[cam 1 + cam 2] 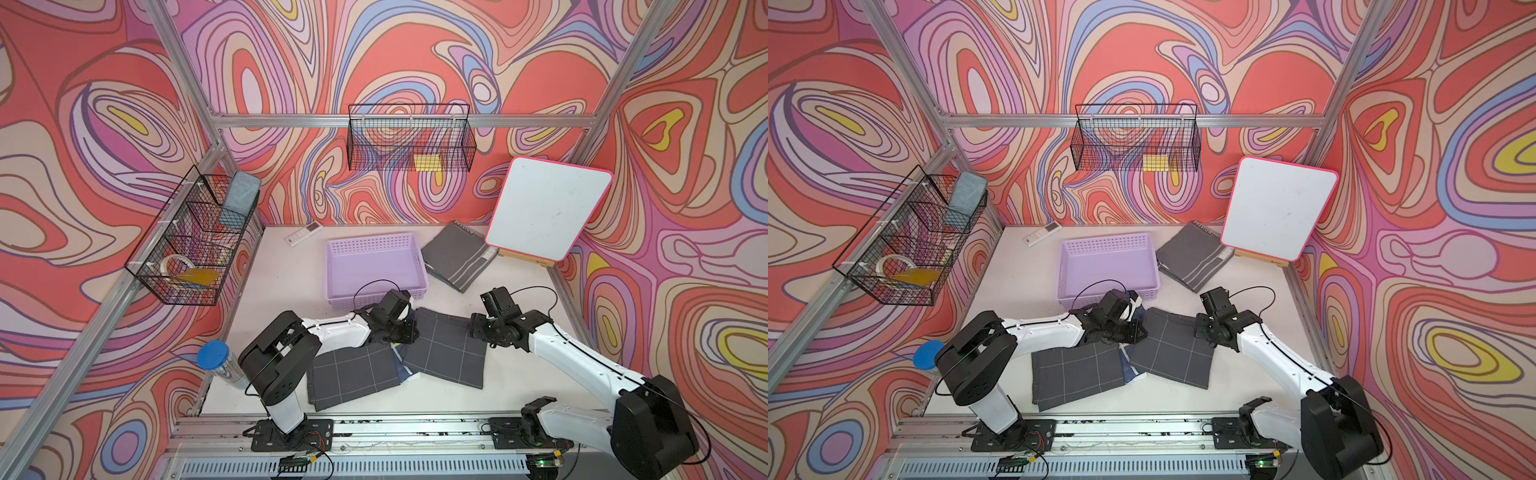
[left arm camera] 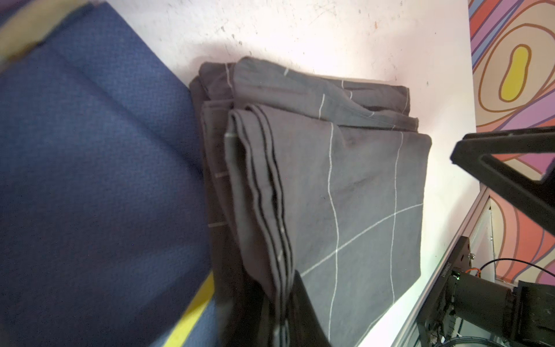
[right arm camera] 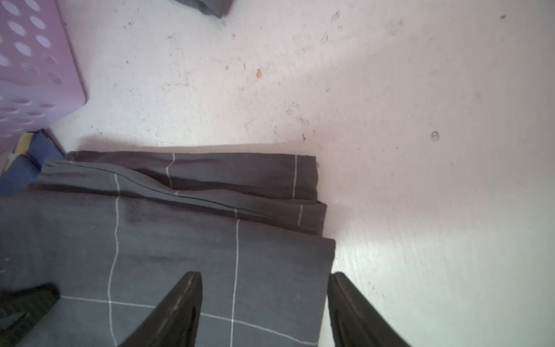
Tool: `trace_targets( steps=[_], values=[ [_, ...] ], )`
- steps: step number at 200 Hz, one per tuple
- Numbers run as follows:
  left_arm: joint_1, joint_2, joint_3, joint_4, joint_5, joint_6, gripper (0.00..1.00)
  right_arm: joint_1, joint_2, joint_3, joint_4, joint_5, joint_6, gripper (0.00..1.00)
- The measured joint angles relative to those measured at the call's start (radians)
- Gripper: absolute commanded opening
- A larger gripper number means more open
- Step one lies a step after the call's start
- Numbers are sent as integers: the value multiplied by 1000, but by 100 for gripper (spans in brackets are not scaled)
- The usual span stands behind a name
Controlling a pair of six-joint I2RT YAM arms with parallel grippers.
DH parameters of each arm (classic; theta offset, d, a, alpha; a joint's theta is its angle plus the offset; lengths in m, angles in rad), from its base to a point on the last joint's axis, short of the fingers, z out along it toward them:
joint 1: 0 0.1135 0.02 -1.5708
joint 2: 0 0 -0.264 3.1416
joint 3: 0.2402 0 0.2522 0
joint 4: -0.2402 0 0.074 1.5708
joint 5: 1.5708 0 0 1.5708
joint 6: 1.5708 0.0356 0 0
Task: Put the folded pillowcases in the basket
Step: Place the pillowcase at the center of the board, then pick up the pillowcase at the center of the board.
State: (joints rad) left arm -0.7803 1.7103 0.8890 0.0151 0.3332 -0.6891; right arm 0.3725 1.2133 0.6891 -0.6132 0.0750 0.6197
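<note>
The folded pillowcase point(image 1: 446, 353), dark grey with thin white grid lines, lies flat on the white table in front of the lavender basket point(image 1: 332, 270). My left gripper point(image 1: 409, 334) is at its left edge. In the left wrist view that gripper point(image 2: 283, 306) is shut on the layered cloth edge point(image 2: 345, 186). My right gripper point(image 1: 478, 330) is at the pillowcase's right edge. In the right wrist view it point(image 3: 264, 279) stands open, one finger over the cloth point(image 3: 180, 255), the other over bare table. The basket point(image 1: 1071, 266) holds nothing.
A second grey grid cloth point(image 1: 353, 374) lies front left, with a blue cloth with a yellow stripe point(image 2: 90, 165) between the two. A grey striped cloth point(image 1: 459, 255) and a whiteboard point(image 1: 548, 208) stand back right. A remote point(image 1: 301, 235), a blue-lidded jar point(image 1: 218, 359) and wire baskets point(image 1: 191, 245) are nearby.
</note>
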Motion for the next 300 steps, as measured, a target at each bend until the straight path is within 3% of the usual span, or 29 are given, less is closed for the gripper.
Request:
trace_targets(
  steps=[35, 84, 145, 197, 232, 255, 281, 300],
  values=[
    [0, 2, 0, 0, -1, 0, 17, -3, 37, -20, 21, 12, 21, 83],
    [0, 29, 15, -13, -15, 0, 37, -53, 92, -46, 87, -10, 21, 76],
    [0, 81, 58, -32, -26, 0, 44, -87, 150, -65, 176, -72, 9, 70],
    [0, 103, 98, -60, -43, 1, 45, -103, 154, -80, 230, -112, 3, 49],
    [-7, 124, 127, -77, -51, 5, 41, -104, 166, -82, 254, -146, 1, 32],
    [-13, 135, 140, -84, -58, 8, 32, -104, 173, -87, 268, -168, 5, 19],
    [-21, 145, 144, -87, -60, 8, 13, -104, 172, -89, 276, -188, 5, 0],
    [-24, 145, 144, -88, -60, 9, 0, -104, 164, -90, 279, -203, 2, 0]
  ],
)
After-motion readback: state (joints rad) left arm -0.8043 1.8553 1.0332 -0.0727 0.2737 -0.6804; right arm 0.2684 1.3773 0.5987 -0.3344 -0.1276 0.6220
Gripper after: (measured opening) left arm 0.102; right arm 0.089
